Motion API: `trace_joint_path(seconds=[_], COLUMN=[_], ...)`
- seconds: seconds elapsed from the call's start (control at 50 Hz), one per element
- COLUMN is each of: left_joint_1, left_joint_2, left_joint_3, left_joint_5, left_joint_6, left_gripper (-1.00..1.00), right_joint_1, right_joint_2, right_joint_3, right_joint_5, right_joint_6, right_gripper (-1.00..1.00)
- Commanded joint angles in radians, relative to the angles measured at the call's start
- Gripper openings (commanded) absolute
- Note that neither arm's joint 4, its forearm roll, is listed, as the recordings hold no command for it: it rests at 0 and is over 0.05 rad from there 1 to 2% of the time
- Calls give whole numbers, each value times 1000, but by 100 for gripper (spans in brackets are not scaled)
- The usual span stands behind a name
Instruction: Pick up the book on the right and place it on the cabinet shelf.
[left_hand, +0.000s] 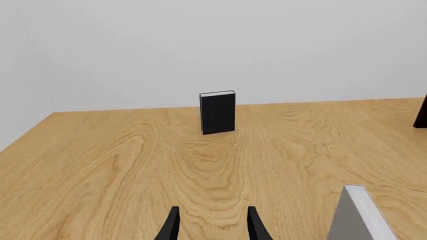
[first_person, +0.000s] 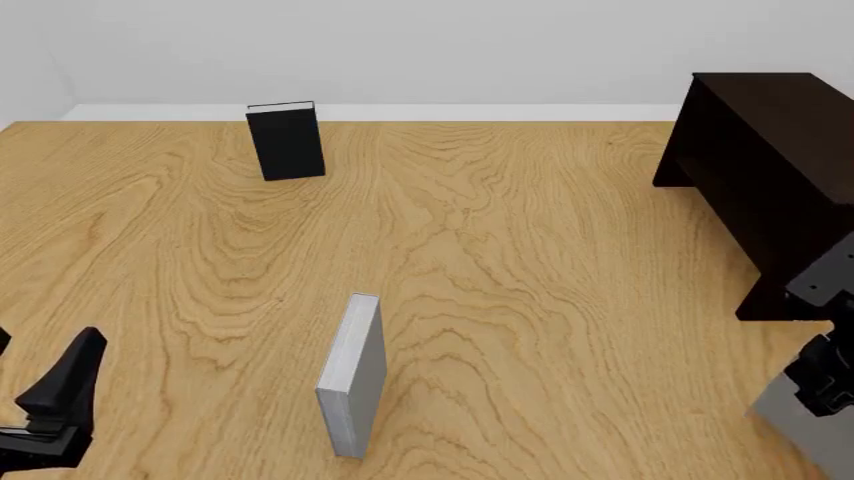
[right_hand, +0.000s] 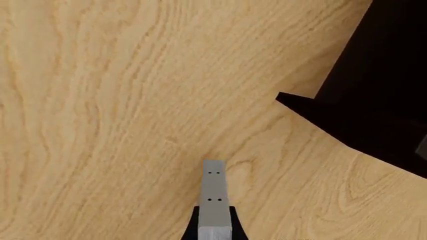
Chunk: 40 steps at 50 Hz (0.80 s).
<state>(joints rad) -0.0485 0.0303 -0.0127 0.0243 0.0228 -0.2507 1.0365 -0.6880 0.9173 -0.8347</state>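
Observation:
The mid-grey book (first_person: 805, 436) hangs at the front right corner, off the table, and my right gripper (first_person: 818, 393) is shut on it. The right wrist view shows its grey edge (right_hand: 213, 192) standing up between the black fingers (right_hand: 235, 229). The very dark cabinet (first_person: 774, 170) stands just behind, at the far right; its shelf is hidden from these views. My left gripper (first_person: 56, 395) stays low at the front left, open and empty, its fingertips (left_hand: 172, 224) spread apart.
A paler silver-grey book (first_person: 354, 372) stands upright at the front middle and shows beside the left fingers (left_hand: 360, 215). A black book (first_person: 286, 140) stands at the back left. White walls close the far side and the left side of the table.

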Motion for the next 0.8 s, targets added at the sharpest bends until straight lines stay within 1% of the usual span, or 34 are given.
trace_joint_path(seconds=[0.02,0.1,0.18,0.2,0.26,0.28,0.34,0.44,0.46,0.5,0.56,0.6,0.66,0.7,0.76,0.8], left_joint_1=[-3,-4,-5,-5,-6,-6,-8,-9,-9,-9,-10,-10,-10,-10,-8,-8], left_joint_2=[-6,-8,-3,-2,-5,-7,-8,0,-1,1,0,0,-2,-11,-5,-6], left_joint_3=[-3,-5,-4,-5,-5,-5,-6,-6,-6,-5,-5,-5,-5,-5,-6,-5], left_joint_5=[7,9,5,4,6,9,11,2,4,2,2,2,5,14,9,10], left_joint_6=[-1,-1,0,-1,0,-1,1,0,-1,1,0,0,-1,-1,-2,-1], left_gripper=[100,100,100,100,100,100,100,100,100,100,100,100,100,100,100,100], right_joint_1=[45,54,107,143,154,184,206,270,274,283,307,348,364,396,407,424], right_joint_2=[-43,-50,-60,-67,-66,-69,-75,-83,-87,-88,-88,-95,-92,-89,-77,-73], right_joint_3=[-31,-42,-65,-69,-80,-88,-100,-134,-133,-142,-161,-175,-183,-202,-225,-235], right_joint_5=[63,75,92,105,105,112,119,143,147,151,157,163,160,164,154,154], right_joint_6=[22,13,46,71,70,91,86,108,97,97,80,93,72,82,63,60], right_gripper=[-100,-100,-100,-100,-100,-100,-100,-100,-100,-100,-100,-100,-100,-100,-100,-100])
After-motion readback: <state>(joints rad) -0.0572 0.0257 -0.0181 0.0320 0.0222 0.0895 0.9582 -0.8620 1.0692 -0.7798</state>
